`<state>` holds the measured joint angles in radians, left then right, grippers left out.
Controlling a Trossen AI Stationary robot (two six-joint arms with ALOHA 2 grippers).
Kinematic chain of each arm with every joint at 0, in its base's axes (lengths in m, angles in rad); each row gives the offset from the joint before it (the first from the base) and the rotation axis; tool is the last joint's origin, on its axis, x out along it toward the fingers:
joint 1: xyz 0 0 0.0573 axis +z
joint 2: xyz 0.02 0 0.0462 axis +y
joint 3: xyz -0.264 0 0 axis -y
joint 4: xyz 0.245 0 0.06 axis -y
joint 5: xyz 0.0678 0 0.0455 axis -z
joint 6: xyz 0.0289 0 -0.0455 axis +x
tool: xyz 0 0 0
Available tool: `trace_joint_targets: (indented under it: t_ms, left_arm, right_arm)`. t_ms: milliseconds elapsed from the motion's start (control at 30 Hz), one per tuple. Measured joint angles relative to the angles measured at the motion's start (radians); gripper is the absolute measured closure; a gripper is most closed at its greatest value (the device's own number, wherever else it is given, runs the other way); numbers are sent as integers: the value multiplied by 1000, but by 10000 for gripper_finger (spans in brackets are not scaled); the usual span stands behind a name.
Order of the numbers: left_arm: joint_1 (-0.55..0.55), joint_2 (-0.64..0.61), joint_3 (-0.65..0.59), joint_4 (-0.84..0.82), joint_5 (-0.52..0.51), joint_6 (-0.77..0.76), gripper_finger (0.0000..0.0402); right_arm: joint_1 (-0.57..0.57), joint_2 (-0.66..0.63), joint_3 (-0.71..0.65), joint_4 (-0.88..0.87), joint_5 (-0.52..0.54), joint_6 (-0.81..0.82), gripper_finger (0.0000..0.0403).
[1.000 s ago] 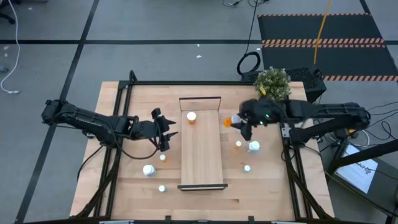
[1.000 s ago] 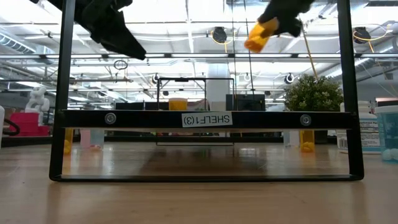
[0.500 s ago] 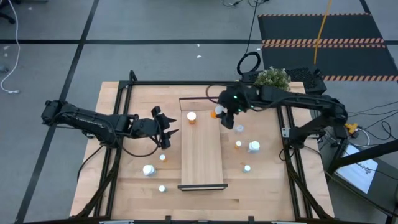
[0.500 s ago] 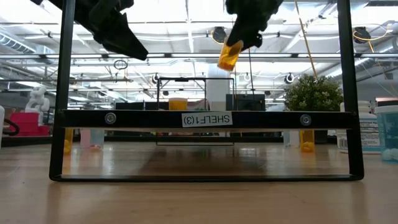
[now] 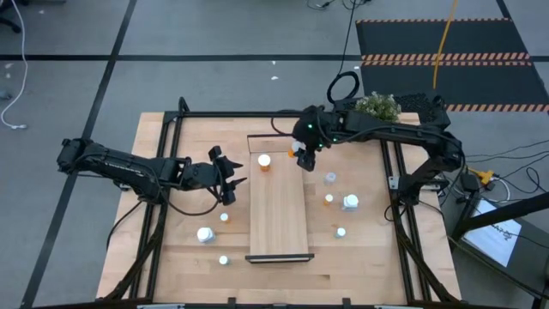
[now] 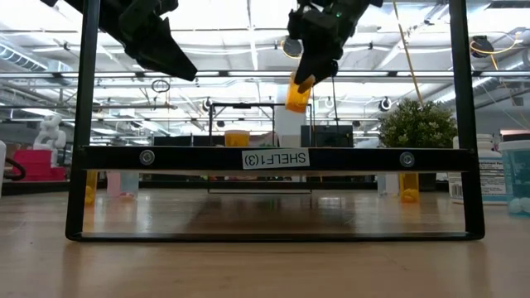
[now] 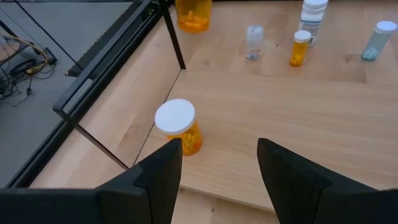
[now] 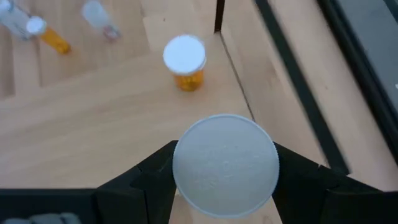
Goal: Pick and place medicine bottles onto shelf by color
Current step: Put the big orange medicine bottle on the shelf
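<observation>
The right gripper (image 5: 300, 153) clasped an orange bottle (image 6: 297, 93) above the shelf's (image 5: 278, 215) far end, beside one standing orange bottle (image 5: 264, 161). The left gripper (image 5: 228, 178) waited with jaws parted, nothing between them, by the shelf's left edge.

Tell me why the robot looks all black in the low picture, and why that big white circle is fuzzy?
Low view: bright ceiling lights behind turn the right end effector into a silhouette, though its orange bottle keeps its colour. Right wrist view: the held bottle's white cap sits too close to the lens to be sharp; the orange bottle on the shelf looks sharper.
</observation>
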<state>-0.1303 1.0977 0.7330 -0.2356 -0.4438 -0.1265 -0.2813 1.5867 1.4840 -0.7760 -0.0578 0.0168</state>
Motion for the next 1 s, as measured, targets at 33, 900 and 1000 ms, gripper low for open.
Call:
trace_joint_targets:
  t_ms: [33,900,1000]
  left_arm:
    - [0,0,0,0,0,0,192]
    - [0,0,0,1,1,13,192]
    - [0,0,0,1,1,9,192]
  right_arm:
    - [0,0,-4,-5,0,-3,191]
    - [-16,211,-11,127,-49,-14,190]
    - [-16,212,-11,129,-49,-3,190]
